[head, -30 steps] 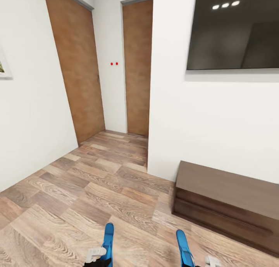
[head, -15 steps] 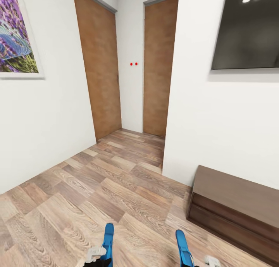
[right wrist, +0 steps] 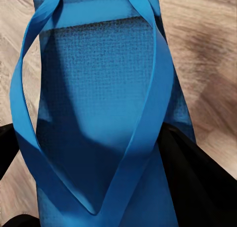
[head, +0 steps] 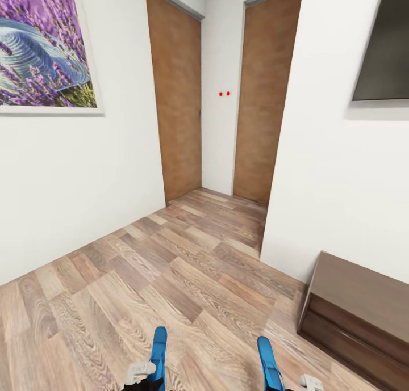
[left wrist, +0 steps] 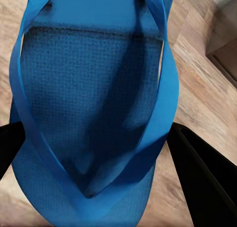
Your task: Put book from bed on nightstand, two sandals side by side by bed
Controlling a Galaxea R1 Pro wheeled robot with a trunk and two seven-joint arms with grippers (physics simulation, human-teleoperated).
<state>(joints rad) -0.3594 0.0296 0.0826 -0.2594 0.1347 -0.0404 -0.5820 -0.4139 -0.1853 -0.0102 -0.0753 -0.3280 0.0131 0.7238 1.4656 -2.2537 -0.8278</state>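
**Corridor corner, a sandal in each gripper**

White-walled passage with wood-plank floor (head: pixel 170 277). Two brown doors (head: pixel 179 93) met at the far corner, one on the left wall and one facing, with two small red dots (head: pixel 224 93) on the white strip between them. A framed lavender picture (head: pixel 42 47) hung on the left wall. A dark wall screen (head: pixel 383 50) was mounted on the right wall, and below it stood a long low dark-wood cabinet (head: pixel 363 314) against that wall, jutting onto the floor at the right of the passage.

Both arms were held low at the near edge of the head view, each presenting a blue sandal pointing forward, the two roughly parallel and apart. Left gripper (left wrist: pixel 94 158) was clamped across the left sandal (left wrist: pixel 89 88), black fingers (left wrist: pixel 202 177) on either side of the sole, straps facing the wrist camera; the same sandal showed in the head view (head: pixel 158 348). Right gripper (right wrist: pixel 94 177) was likewise closed on the right sandal (right wrist: pixel 103 98), black fingers (right wrist: pixel 197 177) flanking the sole; it showed in the head view (head: pixel 268 360). Beneath both sandals lay plank floor; a corner of the cabinet sat off to one side in the left wrist view.
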